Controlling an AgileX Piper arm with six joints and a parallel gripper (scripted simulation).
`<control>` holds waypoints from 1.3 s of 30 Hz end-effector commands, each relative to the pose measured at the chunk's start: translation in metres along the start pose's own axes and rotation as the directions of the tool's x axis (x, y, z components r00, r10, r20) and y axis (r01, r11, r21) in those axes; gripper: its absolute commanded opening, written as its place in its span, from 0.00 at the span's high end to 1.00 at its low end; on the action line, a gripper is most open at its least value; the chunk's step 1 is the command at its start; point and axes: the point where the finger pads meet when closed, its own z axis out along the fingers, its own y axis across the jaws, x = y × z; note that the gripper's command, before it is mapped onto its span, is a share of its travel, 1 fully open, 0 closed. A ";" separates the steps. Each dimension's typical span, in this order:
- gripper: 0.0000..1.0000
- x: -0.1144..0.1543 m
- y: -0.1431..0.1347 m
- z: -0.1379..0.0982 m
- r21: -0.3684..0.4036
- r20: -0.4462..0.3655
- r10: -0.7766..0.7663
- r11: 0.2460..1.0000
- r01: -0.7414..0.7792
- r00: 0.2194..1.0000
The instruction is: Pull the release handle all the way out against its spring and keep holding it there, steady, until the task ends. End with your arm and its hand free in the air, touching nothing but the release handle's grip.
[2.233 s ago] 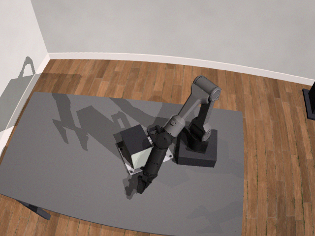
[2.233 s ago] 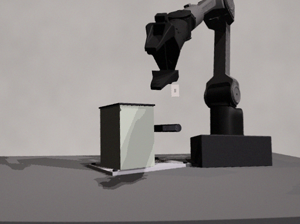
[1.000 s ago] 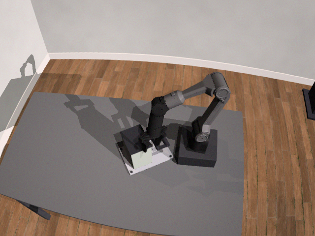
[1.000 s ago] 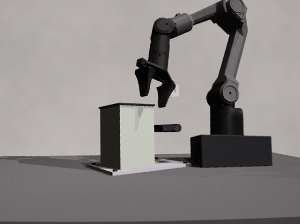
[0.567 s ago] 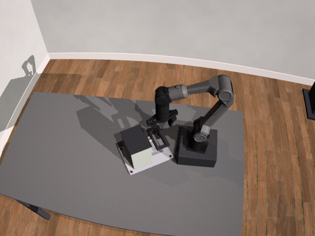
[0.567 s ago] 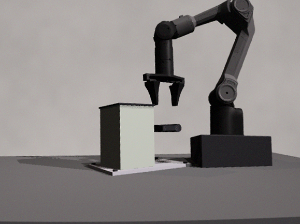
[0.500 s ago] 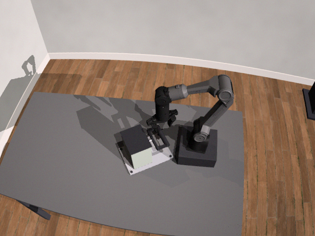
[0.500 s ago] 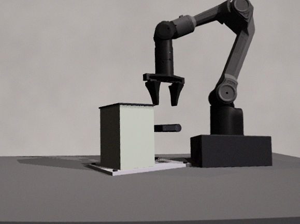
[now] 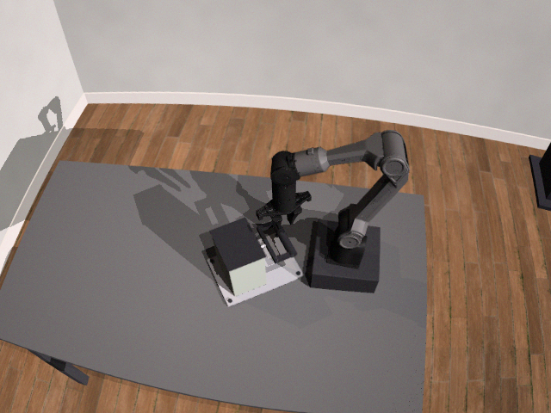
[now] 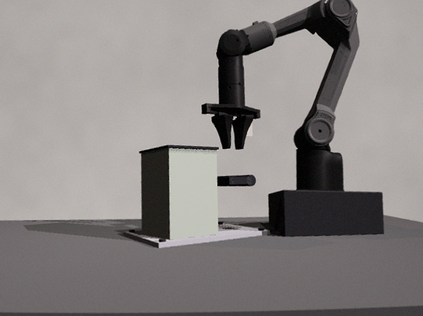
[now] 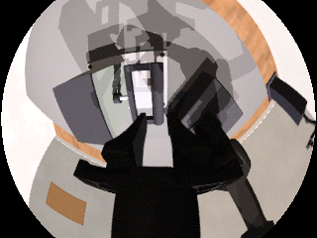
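The handle (image 10: 237,180) is seen projecting sideways from the box (image 10: 179,190), above the base plate (image 10: 210,236), on the side facing the pedestal (image 10: 359,212). The gripper (image 10: 234,145) is held pointing down, directly above the handle and apart from it. The fingers (image 10: 225,132) are partly closed, a narrow gap between them, with nothing gripped.
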 end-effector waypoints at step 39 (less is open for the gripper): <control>0.36 0.000 0.001 -0.001 -0.004 0.001 -0.001 1.000 0.001 1.000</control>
